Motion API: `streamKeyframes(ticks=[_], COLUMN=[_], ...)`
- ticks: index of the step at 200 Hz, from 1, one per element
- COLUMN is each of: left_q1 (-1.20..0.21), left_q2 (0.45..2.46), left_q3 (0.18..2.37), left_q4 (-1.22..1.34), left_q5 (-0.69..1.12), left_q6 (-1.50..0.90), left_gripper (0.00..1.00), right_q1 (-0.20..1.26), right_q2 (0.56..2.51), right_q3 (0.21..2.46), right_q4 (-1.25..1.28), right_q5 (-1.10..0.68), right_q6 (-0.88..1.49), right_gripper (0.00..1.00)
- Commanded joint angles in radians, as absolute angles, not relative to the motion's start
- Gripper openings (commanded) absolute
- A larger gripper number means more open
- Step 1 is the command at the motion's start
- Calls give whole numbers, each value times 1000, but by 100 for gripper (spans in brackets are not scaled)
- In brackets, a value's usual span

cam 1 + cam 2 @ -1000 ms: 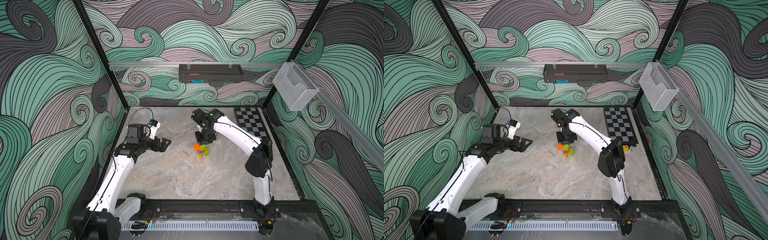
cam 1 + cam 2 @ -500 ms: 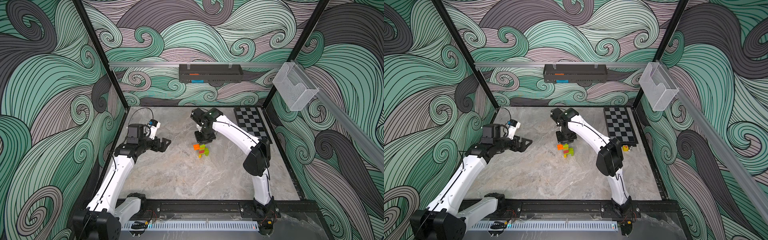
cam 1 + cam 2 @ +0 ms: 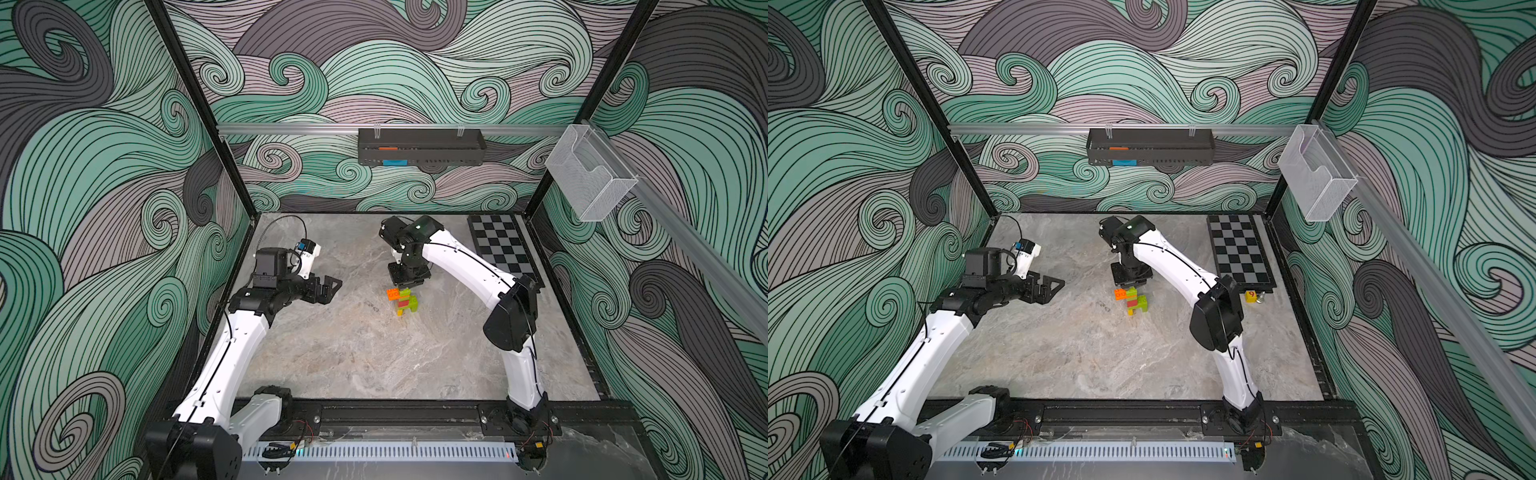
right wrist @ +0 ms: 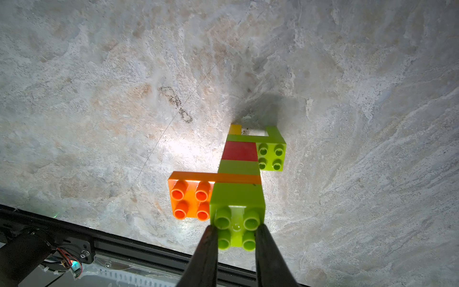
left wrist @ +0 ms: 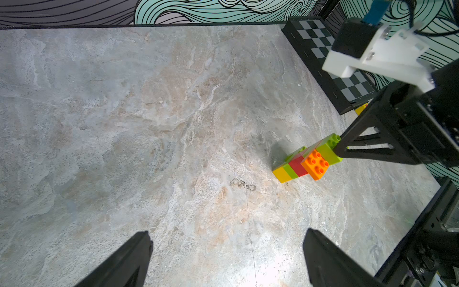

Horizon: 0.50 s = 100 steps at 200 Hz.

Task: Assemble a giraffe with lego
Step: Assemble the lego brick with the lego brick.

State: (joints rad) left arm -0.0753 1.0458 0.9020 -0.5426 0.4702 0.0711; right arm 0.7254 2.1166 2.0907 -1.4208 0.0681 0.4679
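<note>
the giraffe [image 3: 402, 301] stands upright mid-tabletop [image 3: 353, 365], long axis vertical. the right fingers [image 4: 206, 248] sit directly above it, pinching its top green brick [image 4: 237, 198]. the left fingers [image 5: 129, 261] hang spread wide, well apart.

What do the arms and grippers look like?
The left arm and right arm: white shells, black joints, thin black cable along each. The left gripper and right gripper: black, with openwork triangular fingers. White wrist camera mount with a blue tag on the left.

You count one giraffe [image 3: 402, 300]: four green bricks [image 4: 237, 196], one orange brick [image 4: 190, 198], one yellow brick [image 4: 235, 129], one red brick [image 4: 239, 151] showing; one checkerboard [image 3: 500, 249].
</note>
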Motion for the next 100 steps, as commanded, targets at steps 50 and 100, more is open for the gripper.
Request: streamKeyframes(ticks=[50,100], left_q1=[-80,-80], left_q2=[1043,1040], left_q3=[916,918], left_q4=[-555,-560], left_q5=[465,463], left_q6=[85,86], left_gripper=[99,99], right_q1=[723,727], right_q2=[2327,2329], right_q3=[2024,2055], right_q4=[-1483,-1484], right_q5=[173,174], right_q6=[456,452], right_gripper=[31,32])
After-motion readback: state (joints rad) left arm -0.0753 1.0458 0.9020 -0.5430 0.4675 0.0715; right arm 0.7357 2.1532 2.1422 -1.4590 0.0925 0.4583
